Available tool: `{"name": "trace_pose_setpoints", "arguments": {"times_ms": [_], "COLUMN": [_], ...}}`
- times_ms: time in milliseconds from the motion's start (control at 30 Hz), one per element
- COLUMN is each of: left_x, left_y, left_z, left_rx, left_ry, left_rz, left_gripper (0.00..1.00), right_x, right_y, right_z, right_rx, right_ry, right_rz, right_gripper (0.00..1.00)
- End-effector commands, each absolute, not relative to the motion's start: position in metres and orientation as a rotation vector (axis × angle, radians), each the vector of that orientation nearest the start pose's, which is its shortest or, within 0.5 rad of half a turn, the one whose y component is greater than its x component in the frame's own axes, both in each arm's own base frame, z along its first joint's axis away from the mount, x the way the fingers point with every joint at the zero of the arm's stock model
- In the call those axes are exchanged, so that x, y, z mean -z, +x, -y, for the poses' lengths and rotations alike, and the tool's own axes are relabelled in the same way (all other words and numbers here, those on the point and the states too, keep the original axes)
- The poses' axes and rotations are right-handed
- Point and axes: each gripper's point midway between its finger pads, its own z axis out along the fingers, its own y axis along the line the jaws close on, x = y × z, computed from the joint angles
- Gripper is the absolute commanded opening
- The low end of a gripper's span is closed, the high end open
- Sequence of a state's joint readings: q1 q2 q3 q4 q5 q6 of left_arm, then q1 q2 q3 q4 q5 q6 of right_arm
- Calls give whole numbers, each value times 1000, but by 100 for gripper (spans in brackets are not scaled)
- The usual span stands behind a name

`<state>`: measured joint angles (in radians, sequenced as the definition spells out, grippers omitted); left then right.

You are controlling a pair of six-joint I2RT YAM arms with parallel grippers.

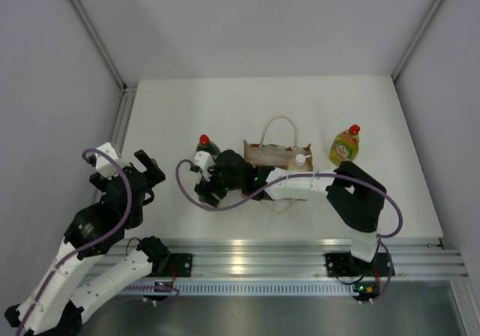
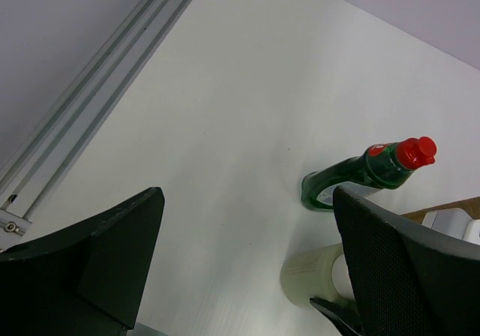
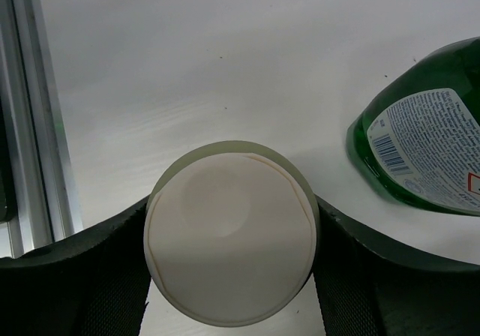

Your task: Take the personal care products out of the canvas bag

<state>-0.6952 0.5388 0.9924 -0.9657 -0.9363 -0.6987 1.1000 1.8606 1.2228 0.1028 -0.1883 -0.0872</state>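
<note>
Black fingers of the left claw point(image 1: 150, 169) stand spread and empty at the left of the overhead frame, above bare counter point(image 1: 225, 103). That arm is folded back towards the lower left corner, well away from the work. Just left of centre, the dark green bottle point(image 1: 204, 145) with its red cap stands upright on the counter. Just beside it the pale bottle point(image 3: 229, 246) is pinched by the right claw point(image 3: 231, 216), one finger pressed to each side below the white cap. In the left wrist view its base appears to sit on the counter, so the step in hand looks like setting it down and letting go. To do that well, the base should be flat before the fingers part. They should then open evenly and rise straight up, so neither the cap nor the green bottle next to it gets dragged or tipped. The right arm rises from its base at the lower right, bends at a high elbow, and stretches its forearm leftward across the front of the canvas bag point(image 1: 266, 156) at centre. The cream bottle point(image 1: 300, 161) pokes from the bag's right end, not yet taken out. The yellow bottle point(image 1: 345, 145) stands on the counter to the right of the bag.
</note>
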Motion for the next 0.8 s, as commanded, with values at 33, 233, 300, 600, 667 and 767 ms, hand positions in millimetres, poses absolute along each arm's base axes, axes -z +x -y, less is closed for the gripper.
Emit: {"name": "trace_pose_setpoints", "arguments": {"times_ms": [33, 233, 300, 600, 667, 767], "left_x": [-284, -280, -278, -267, -271, -268], "left_y": [196, 203, 205, 225, 232, 246], "left_z": [-1, 11, 14, 107, 128, 160], "left_rx": [-24, -20, -24, 277, 338, 409], "left_ry": [-537, -486, -473, -133, -89, -36], "left_rz": [-1784, -1825, -1840, -2042, -2069, -2122], "left_gripper": [98, 98, 98, 98, 98, 98], "right_x": [-182, -225, -235, -274, -258, -246], "right_y": [197, 191, 192, 262, 284, 296], "right_z": [-500, -484, -478, -369, -328, -276], "right_rx": [-907, -922, -906, -592, -548, -515], "right_ry": [-1276, -1231, -1218, -692, -550, -416], "right_rz": [-1554, -1490, -1473, -1699, -1846, -1927], "right_gripper": [72, 92, 96, 99, 99, 99]}}
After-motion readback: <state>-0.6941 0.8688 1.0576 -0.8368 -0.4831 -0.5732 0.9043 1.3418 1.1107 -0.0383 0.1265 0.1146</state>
